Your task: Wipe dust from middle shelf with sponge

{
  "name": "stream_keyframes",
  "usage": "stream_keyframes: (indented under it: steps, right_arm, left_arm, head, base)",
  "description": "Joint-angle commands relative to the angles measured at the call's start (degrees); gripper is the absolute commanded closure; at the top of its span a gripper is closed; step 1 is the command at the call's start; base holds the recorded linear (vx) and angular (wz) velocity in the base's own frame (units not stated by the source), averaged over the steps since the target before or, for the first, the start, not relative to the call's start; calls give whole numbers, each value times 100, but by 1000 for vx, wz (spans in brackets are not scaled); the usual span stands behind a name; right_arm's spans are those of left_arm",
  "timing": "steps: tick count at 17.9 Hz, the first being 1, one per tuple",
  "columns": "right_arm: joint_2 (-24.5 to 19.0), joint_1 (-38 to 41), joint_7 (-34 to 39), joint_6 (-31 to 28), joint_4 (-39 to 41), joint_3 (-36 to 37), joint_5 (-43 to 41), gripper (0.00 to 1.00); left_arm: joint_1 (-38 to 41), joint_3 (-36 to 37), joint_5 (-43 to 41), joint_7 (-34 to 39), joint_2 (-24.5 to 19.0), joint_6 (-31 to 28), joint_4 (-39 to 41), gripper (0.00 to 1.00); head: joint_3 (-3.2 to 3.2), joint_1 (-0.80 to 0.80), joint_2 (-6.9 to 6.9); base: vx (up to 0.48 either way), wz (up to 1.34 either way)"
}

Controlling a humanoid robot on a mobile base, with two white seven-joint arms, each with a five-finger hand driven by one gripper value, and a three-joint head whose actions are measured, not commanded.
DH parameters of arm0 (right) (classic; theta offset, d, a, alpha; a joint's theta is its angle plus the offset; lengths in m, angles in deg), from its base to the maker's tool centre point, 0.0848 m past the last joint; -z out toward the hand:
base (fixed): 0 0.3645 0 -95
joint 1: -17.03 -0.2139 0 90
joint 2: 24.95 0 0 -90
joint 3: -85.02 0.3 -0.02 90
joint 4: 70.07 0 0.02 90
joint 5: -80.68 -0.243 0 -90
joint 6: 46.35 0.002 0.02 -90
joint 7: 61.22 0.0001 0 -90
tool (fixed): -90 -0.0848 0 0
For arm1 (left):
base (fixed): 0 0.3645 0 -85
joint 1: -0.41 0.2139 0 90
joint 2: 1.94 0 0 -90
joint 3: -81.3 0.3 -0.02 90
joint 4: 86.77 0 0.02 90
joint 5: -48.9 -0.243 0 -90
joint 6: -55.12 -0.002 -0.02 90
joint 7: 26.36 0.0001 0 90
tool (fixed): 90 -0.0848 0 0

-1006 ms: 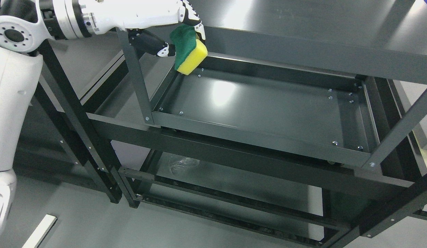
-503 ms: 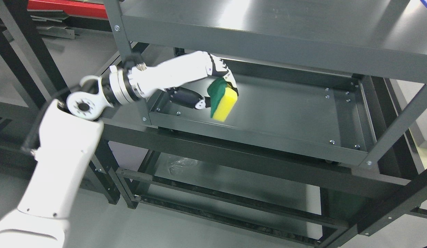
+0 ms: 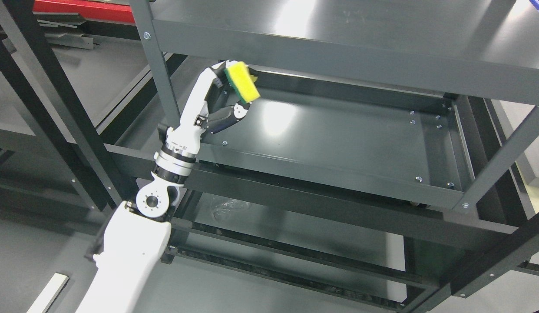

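- Sponge (image 3: 242, 81): a yellow block with a dark green scouring layer along its left side; it was tilted, its yellow face turned toward the camera. It sat at the rear left corner of the middle shelf, about 11 o'clock from the shelf's centre, raised above the floor of the tray.
- Left hand (image 3: 223, 102): white with dark finger segments, clasped around the sponge from behind and below; the arm entered from 7 o'clock.
- Middle shelf (image 3: 338, 134): a dark grey metal tray with a raised rim and a bright glare patch near the sponge.
- Hard to make out: the fingers behind the sponge were mostly hidden; dust on the tray could not be discerned; the shelf's back edge lay under the top shelf (image 3: 338, 30).
- Upright post (image 3: 158, 69): at 9 o'clock of the hand.
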Motion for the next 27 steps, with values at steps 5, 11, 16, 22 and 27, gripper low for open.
stream_keyframes:
  steps: [5,11,16,22,27]
  right_arm:
    - [100,6,-1,-422,100,0,0,0]
    - [100,6,-1,-422,100,0,0,0]
    - [100,-3,-1,-414,100,0,0,0]
    - [100,6,-1,-414,100,0,0,0]
    - [100,-3,-1,-414,100,0,0,0]
  left_arm:
    - [1086,671,1447,407,359,-1409,510,90]
    - [1463,725,1607,399,359,-1612,1388,90]
    - [1939,199,1607,399,359,-2244,2434,89]
    - [2044,-110,1607,469,359,-2650,2849,89]
    - [2343,-470,1607,496,359,-2685,2832,89]
  head:
    - [0,0,0]
    - [0,0,0]
    - [0,0,0]
    - [0,0,0]
    - [0,0,0]
  base:
    - [0,0]
    - [0,0]
    - [0,0]
    - [0,0]
    - [0,0]
